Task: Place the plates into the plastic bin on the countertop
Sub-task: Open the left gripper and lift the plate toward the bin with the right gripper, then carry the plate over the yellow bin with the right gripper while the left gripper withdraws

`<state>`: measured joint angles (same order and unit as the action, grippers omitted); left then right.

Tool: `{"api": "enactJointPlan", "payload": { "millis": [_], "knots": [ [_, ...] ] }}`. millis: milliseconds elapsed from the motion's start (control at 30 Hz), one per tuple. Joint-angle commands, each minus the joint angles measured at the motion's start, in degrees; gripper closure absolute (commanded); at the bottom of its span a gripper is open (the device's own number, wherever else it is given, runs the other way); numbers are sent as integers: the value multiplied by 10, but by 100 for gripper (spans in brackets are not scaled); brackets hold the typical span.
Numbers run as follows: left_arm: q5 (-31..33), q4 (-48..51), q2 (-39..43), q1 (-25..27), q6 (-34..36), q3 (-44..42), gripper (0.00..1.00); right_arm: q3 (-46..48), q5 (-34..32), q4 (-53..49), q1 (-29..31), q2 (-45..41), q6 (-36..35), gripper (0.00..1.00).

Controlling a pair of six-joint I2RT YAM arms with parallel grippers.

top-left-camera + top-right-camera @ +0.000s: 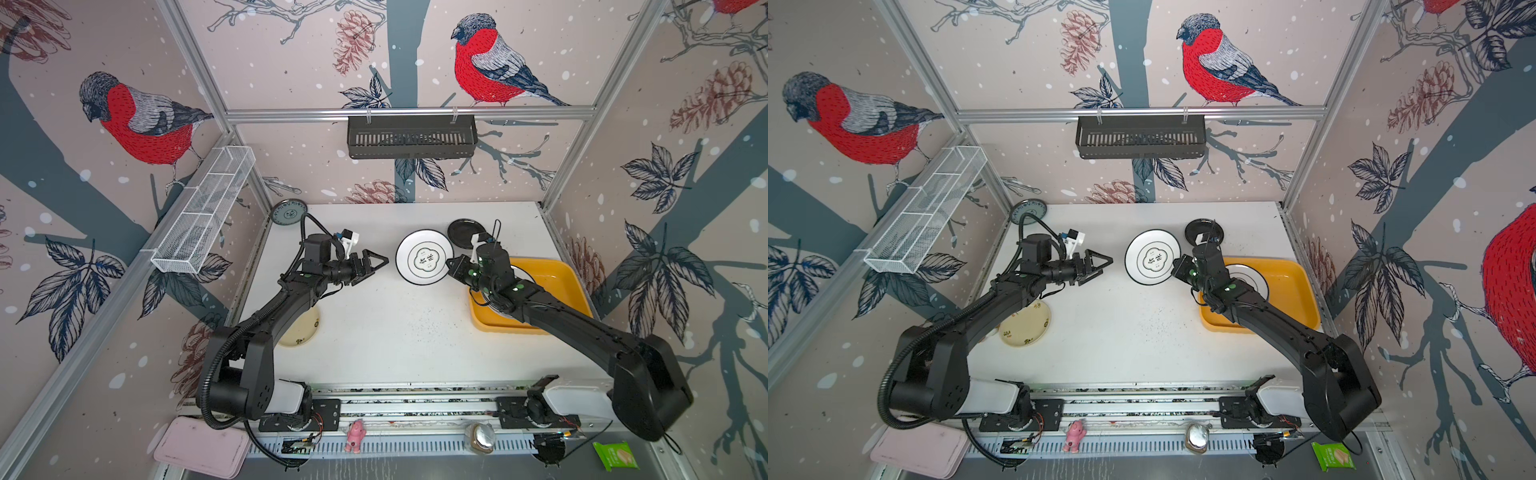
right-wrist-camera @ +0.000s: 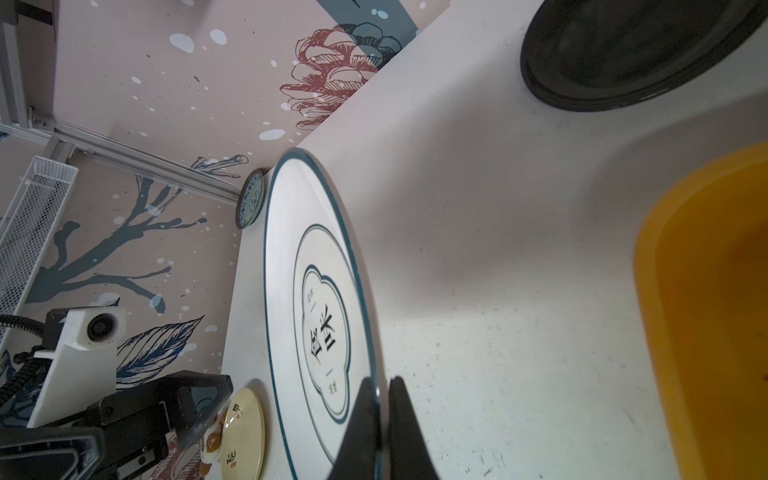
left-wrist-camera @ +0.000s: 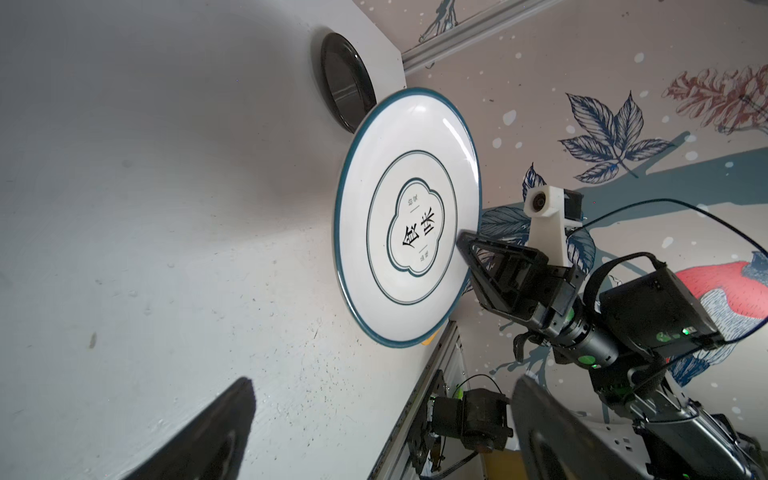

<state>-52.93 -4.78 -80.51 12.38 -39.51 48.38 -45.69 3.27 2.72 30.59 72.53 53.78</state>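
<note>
Pink tray (image 1: 199,448), speckled countertop (image 1: 395,340), bird-print walls (image 1: 291,75)

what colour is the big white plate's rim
Dark teal; the plate shows best in the left wrist view.

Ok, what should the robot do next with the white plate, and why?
Probably move the right gripper to carry the white plate over the yellow bin. Its jaws are shut on the plate's rim, the left gripper stands open and apart from the plate, and the bin lies close by.
</note>
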Motion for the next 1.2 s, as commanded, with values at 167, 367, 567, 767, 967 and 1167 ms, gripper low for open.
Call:
{"api": "enactJointPlan", "payload": {
  "millis": [167,367,567,767,967,1167],
  "knots": [
    [-47,-12,-13,38,46,9,4,31,-19,-40,-41,-84,-2,97],
    [-78,-26,-45,87,52,13,4,68,-18,-66,-80,-145,-11,97],
    [-81,-30,-54,110,66,21,4,92,-10,-115,-142,-197,-24,96],
    [-83,-39,-57,116,73,23,4,109,17,-154,-209,-236,-49,96],
    [-75,-43,-60,121,73,21,4,129,53,-174,-270,-264,-68,96],
    [-72,-44,-63,120,70,22,4,159,80,-188,-327,-295,-72,96]
  ]
}}
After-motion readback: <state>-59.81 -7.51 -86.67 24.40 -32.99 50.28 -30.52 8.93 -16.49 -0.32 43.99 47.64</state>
